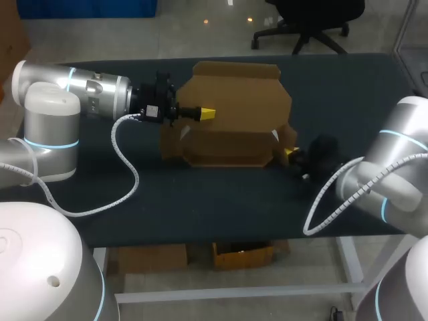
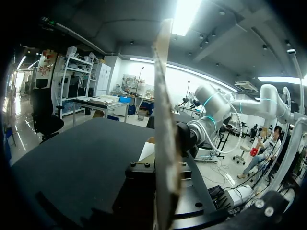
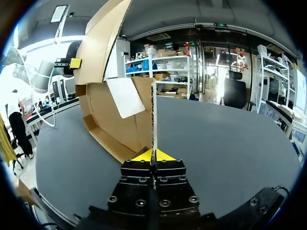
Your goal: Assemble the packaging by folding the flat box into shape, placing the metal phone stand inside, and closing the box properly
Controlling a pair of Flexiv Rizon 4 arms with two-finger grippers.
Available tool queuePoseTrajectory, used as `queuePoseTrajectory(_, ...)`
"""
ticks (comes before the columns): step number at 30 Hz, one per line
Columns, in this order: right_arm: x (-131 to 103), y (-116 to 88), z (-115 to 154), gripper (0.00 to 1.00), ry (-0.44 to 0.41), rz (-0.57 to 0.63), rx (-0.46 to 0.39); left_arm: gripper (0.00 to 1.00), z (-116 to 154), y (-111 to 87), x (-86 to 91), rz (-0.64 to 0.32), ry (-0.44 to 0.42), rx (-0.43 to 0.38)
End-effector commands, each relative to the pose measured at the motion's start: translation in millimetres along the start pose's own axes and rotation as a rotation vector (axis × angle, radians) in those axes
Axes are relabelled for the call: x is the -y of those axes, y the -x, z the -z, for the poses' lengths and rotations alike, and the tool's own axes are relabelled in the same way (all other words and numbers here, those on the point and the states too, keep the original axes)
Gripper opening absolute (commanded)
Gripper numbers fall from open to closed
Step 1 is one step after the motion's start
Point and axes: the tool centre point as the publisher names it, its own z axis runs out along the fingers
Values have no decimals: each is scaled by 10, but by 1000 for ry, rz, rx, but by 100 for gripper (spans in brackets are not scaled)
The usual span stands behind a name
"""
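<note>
dark table: both end effectors clamp box

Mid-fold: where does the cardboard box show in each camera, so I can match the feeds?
Head view: cardboard box mid-table, between left gripper and right gripper.
Left wrist view: its panel edge-on, rising out of the left gripper.
Right wrist view: its flap edge-on in the right gripper, body just ahead.
Shared landmark: the black table under it in every view.

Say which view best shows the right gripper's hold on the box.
Right wrist view: the right gripper pinches a box panel edge-on. Head view shows its yellow tip; left wrist view hides it behind cardboard.
</note>
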Motion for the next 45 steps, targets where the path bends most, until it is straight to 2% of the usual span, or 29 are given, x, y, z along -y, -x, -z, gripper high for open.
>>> queuePoseTrajectory(1,-23,-73,-27,0,-10,4,129,0,-8,-2,-22,-1,-2,2)
queuePoseTrajectory(15,3,-120,-38,1,-24,-7,192,0,-8,-2,-22,-1,-2,2)
queuePoseTrajectory(39,-11,-244,-50,0,-23,-2,252,0,-8,-2,-22,-1,-2,2)
queuePoseTrajectory(45,-15,-264,-59,2,-25,-1,263,0,-8,-2,-22,-1,-2,2)
